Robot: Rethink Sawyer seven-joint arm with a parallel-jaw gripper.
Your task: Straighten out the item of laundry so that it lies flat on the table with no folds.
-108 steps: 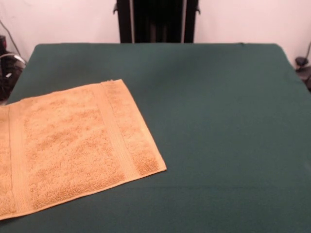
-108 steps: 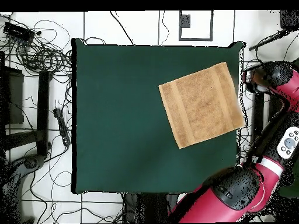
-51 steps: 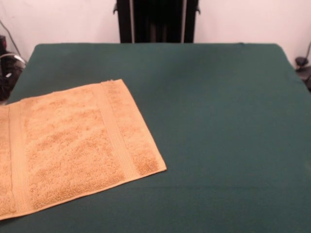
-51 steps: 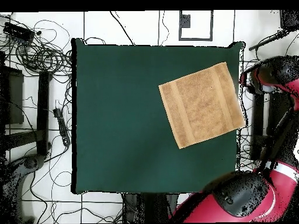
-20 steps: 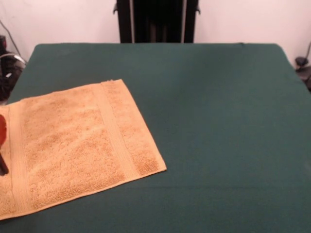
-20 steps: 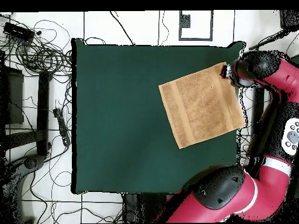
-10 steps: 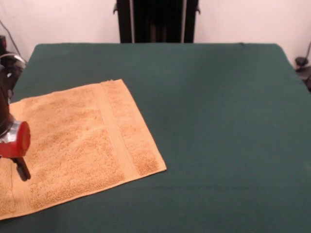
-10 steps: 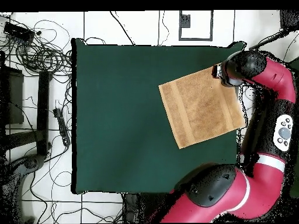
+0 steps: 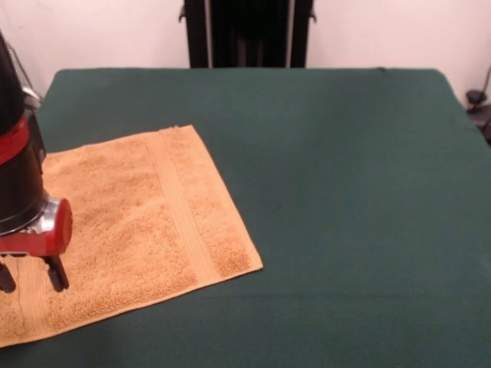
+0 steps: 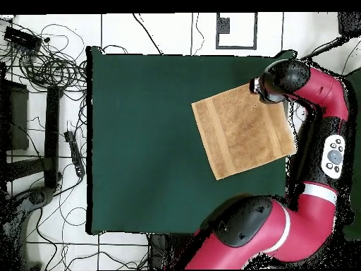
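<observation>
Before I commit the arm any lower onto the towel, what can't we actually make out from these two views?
- Towel left corner: front view, cut off by the picture's edge and covered by the arm.
- Towel's corner under the arm: overhead view, hidden by the wrist.
- Gripper: front view, whether its fingers touch the towel is unclear; overhead, the wrist hides them.
- Table near edge: front view, cut off.

Lab: floor cables, robot arm

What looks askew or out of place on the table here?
The towel already lies flat with no visible folds, but it sits rotated against the table edges, crowding one side edge. The gripper, fingers apart, hangs above one towel corner. Nothing looks spilled or damaged.
</observation>
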